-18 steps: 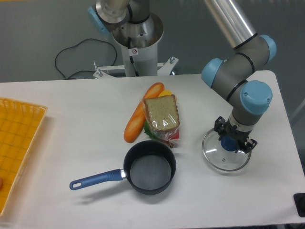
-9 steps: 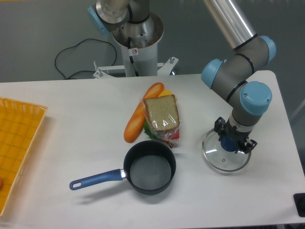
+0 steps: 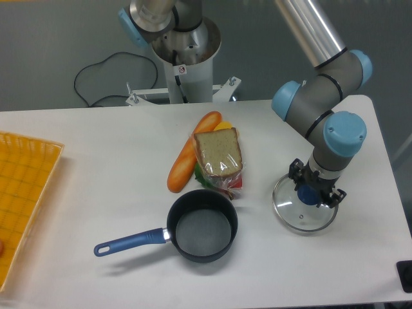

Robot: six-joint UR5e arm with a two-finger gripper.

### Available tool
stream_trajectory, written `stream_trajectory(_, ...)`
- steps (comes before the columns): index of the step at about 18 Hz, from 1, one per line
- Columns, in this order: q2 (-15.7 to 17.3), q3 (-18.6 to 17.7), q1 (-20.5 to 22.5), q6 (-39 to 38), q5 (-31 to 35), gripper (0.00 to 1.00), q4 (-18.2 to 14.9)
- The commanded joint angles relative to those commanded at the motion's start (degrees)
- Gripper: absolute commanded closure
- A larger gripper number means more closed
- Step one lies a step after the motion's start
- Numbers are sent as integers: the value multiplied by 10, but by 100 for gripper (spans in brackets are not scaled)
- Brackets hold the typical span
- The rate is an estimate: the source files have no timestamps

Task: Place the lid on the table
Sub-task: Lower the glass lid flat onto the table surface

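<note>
The lid (image 3: pixel 305 207), clear glass with a thin metal rim and a blue centre knob (image 3: pixel 309 193), lies flat on the white table (image 3: pixel 109 148) at the right, apart from the saucepan. My gripper (image 3: pixel 314 192) points straight down over the knob, with its dark fingers (image 3: pixel 297 172) on either side of it. From this high view I cannot tell whether the fingers press on the knob or stand clear of it.
A dark saucepan with a blue handle (image 3: pixel 201 225) stands at the front middle, uncovered. A baguette (image 3: pixel 190 161), a wrapped sandwich (image 3: pixel 219 158) and other food lie behind it. A yellow-orange gridded tray (image 3: pixel 22 193) is at the left edge. The table's right edge is near the lid.
Almost nothing; the arm has shifted by a pixel or two and the lid stays in the same spot on the table.
</note>
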Motion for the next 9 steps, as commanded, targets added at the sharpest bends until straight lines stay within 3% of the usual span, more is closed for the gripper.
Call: stream_trajectory(9, -4, -3, 0, 2, 14, 36, -2)
